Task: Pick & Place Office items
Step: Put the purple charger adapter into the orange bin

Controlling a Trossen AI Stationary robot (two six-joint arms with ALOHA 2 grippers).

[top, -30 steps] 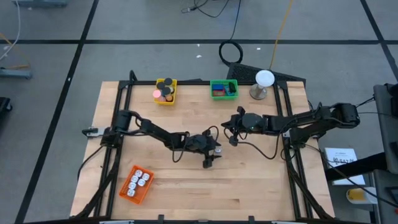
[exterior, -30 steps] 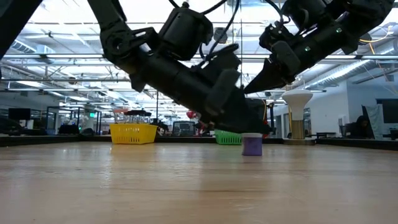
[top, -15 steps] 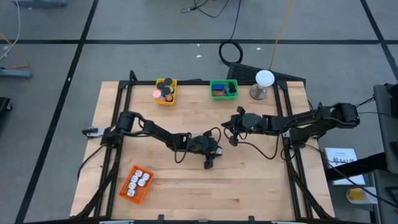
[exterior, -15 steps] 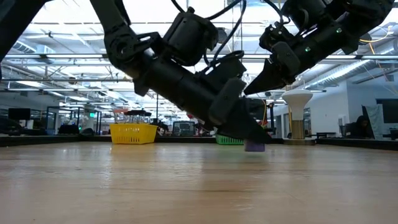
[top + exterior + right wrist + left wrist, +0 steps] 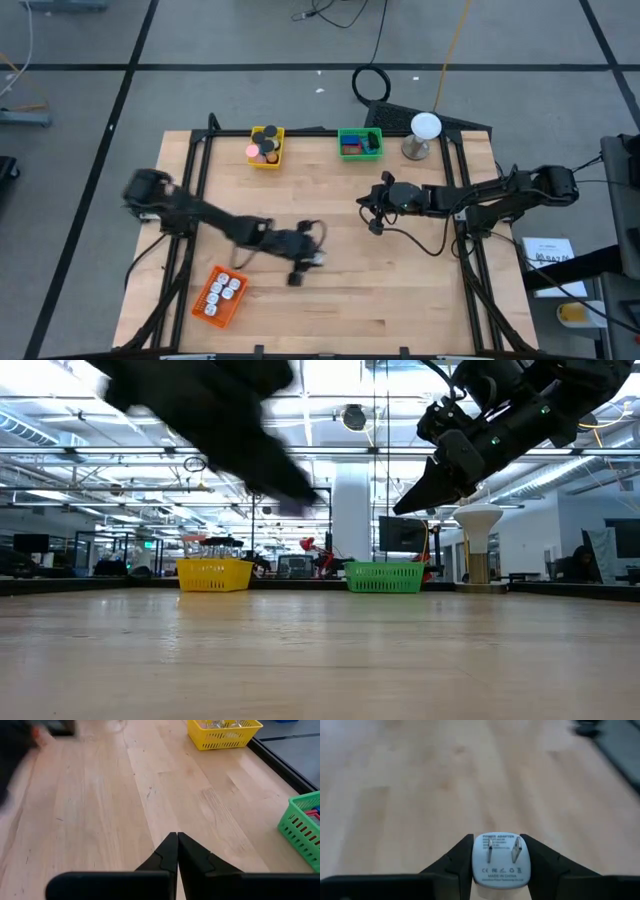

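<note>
Between the left gripper's (image 5: pixel 499 865) two dark, wedge-shaped fingers sits a small white power adapter (image 5: pixel 500 860), a rounded-corner plastic block with two flat metal prongs pointing out toward the wrist camera. The jaws are partly closed and press against both sides of the block, holding it clear of the pale, fine-grained wooden table (image 5: pixel 400 290). Grey print on its face begins "POWER ADAPTER" and ends "MADE IN CHINA", with a row of small symbols between; the finer lines are too small to read. From above, this gripper (image 5: pixel 300 268) is over the table's front-left part, near an orange slatted basket (image 5: pixel 219 296) of white pieces lying at the front left; the arm is blurred there. Along the far edge stand a yellow slatted basket (image 5: pixel 266 147) holding black discs and a pink round piece, and a green slatted basket (image 5: pixel 359 143) holding blue and red blocks. A white ball on a grey stand (image 5: pixel 424 135) is just beside the green basket. The right gripper (image 5: pixel 177 851) hangs above the table's right-centre, its pointed black fingers pressed together, empty.
</note>
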